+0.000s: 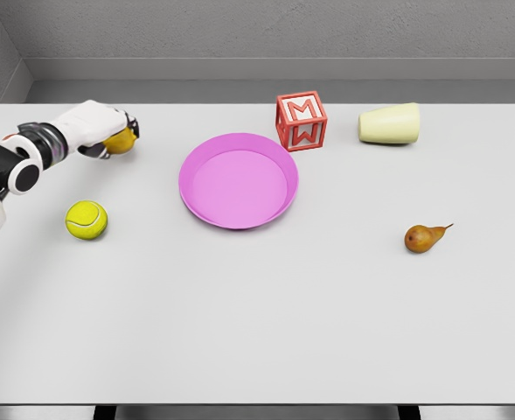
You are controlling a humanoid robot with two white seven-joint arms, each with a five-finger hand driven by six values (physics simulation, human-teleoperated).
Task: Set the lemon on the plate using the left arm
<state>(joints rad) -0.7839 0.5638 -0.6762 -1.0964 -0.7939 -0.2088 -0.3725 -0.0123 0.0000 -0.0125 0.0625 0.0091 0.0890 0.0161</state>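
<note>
Currently: white left hand (108, 129), far left, fingers curled around small yellow lemon (121, 141). Round pink plate (238, 180) at bench (257, 332) centre, well apart from lemon.

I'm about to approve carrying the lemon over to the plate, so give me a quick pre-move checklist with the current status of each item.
1. Left robot hand wrapped around the lemon: ok.
2. Grip firmness: cannot tell, fingers mostly hidden.
3. Pink plate empty and ready: ok.
4. Path from lemon to plate free: ok; tennis ball lies nearer the camera, off the line.
5. Letter block, cup, pear away from the route: ok.
6. Right arm position: cannot tell, out of view.
</note>
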